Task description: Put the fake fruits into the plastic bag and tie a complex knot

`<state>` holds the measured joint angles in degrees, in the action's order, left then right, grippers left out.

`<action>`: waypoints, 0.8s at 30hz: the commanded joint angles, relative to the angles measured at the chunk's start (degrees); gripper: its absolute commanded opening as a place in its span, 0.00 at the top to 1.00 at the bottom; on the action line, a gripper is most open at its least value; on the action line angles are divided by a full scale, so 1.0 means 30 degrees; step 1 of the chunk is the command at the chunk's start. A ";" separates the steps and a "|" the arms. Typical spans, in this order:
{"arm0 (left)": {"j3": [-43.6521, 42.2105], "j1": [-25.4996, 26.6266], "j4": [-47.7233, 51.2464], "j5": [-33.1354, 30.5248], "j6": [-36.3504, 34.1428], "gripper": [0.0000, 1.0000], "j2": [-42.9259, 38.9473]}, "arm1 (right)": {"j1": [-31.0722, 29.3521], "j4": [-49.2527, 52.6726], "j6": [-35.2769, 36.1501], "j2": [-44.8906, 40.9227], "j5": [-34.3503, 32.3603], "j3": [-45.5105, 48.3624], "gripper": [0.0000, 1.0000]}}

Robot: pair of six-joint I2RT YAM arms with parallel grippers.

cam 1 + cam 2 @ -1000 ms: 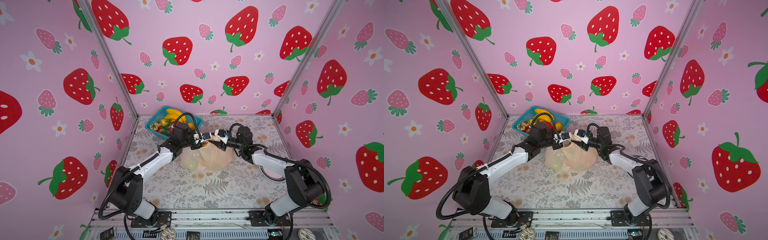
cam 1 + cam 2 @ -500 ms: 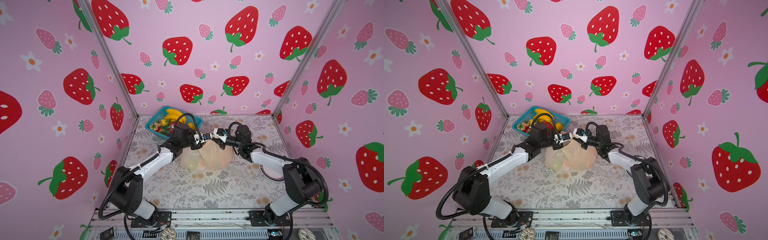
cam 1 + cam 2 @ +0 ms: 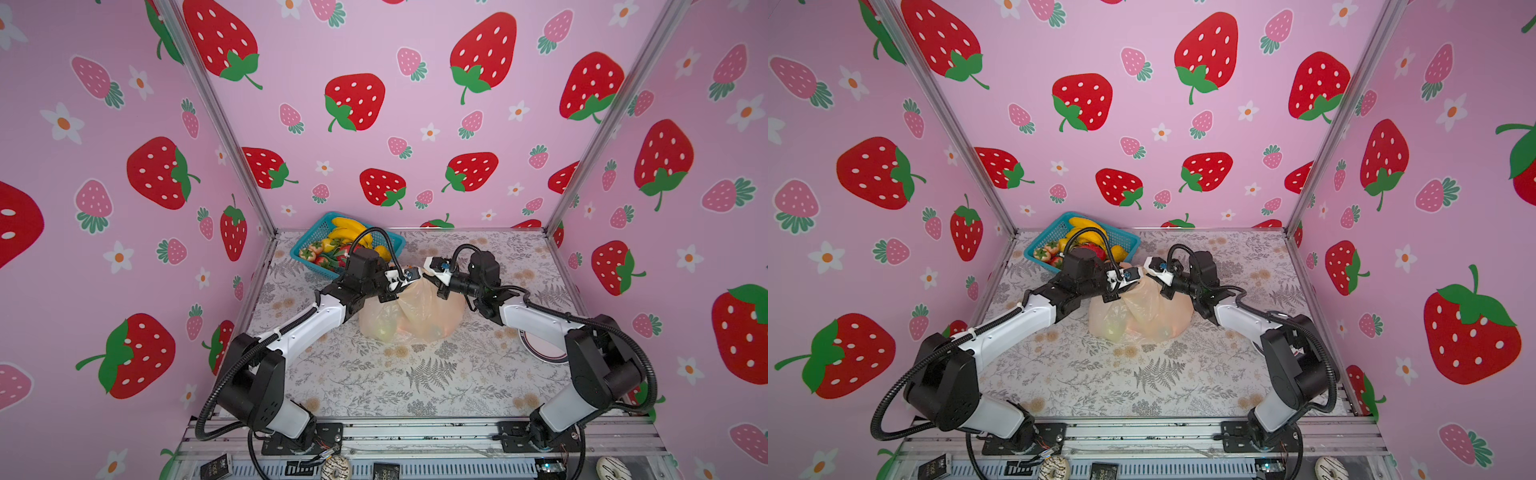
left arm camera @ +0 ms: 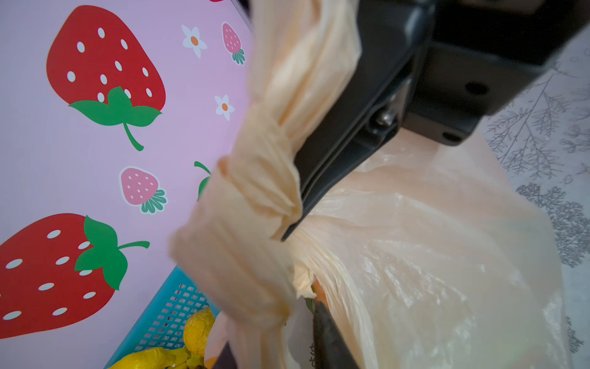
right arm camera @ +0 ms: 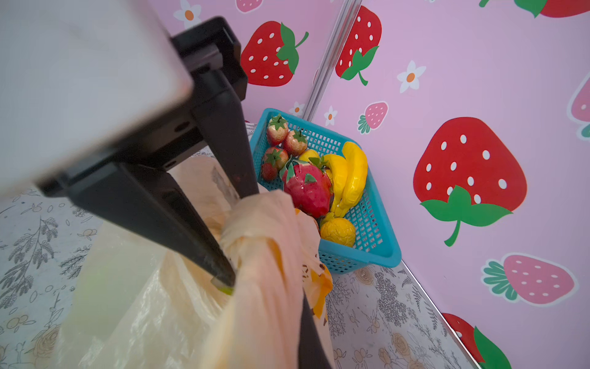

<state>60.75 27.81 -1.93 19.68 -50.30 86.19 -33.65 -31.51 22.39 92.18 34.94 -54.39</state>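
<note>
The pale-peach plastic bag (image 3: 411,311) (image 3: 1142,316) sits mid-table with green fruit (image 3: 384,330) showing through it. Its handles are twisted into a knot (image 4: 255,179) (image 5: 255,230) on top. My left gripper (image 3: 405,277) (image 4: 271,329) is open, and its fingers stand apart around a handle strand. My right gripper (image 3: 426,272) (image 5: 274,319) is shut on the handle strand right beside the knot; in the left wrist view its closed tip (image 4: 287,234) touches the knot. More fake fruits lie in the basket: bananas (image 5: 348,179), a dragon fruit (image 5: 306,188) and strawberries (image 5: 281,143).
The teal mesh basket (image 3: 311,245) stands at the back left, just behind the left gripper and the bag. A white round plate (image 3: 540,349) lies under the right forearm. Pink strawberry walls close in on three sides. Donuts (image 3: 336,467) lie beyond the front rail.
The right gripper has moved in to the knot and shut on the handle. The left gripper's jaws, shut before, have come apart. The bag has stayed in place.
</note>
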 commanded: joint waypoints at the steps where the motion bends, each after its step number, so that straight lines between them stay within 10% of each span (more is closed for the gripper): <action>1: -0.0256 -0.0313 0.0563 -0.0299 -0.0175 0.66 -0.0495 | -0.0063 0.0102 0.0366 -0.0579 0.0037 -0.0327 1.00; 6: -0.0053 -0.0409 0.0301 -0.0547 0.0025 0.68 -0.0012 | -0.0059 -0.0094 0.0190 -0.0734 0.0149 -0.0102 1.00; 13: 0.0404 -0.0445 0.0498 0.0323 0.1663 0.99 -0.0442 | -0.0116 -0.0480 0.0618 -0.1145 -0.1178 0.0389 1.00; 24: 0.1019 -0.0511 0.0994 0.1265 0.5127 1.00 -0.1027 | -0.1254 -0.0692 0.2532 -0.1752 -0.5475 0.0841 1.00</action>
<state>61.17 26.55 -0.45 21.37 -38.85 84.88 -36.58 -31.73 26.24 88.92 24.25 -52.86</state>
